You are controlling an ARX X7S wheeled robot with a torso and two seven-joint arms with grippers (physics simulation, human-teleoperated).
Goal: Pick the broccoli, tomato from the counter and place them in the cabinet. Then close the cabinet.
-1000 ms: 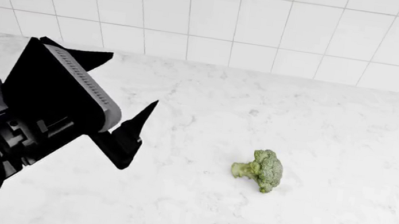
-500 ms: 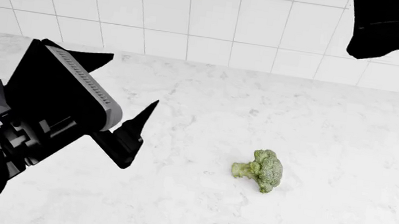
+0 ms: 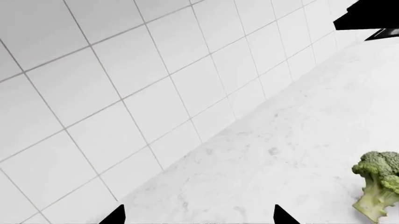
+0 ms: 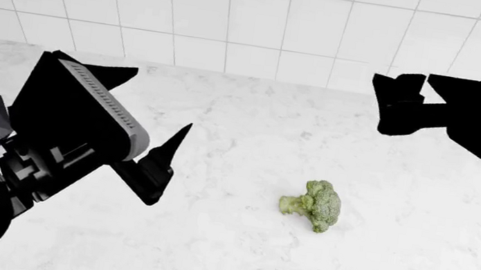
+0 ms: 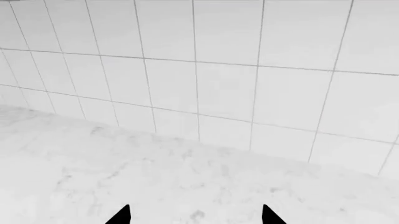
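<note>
The broccoli [image 4: 314, 204] lies on its side on the white bench [image 4: 391, 266], well out from the tiled back wall [image 4: 236, 23] and untouched. The right claw [image 4: 408, 101], half a second ago only at the head view's top corner, has dropped toward the bench, jaws spread and empty, probably heading for the floret. The left claw [image 4: 143, 129] hangs open, holding nothing. Neither tomato nor cabinet is visible in any view.
</note>
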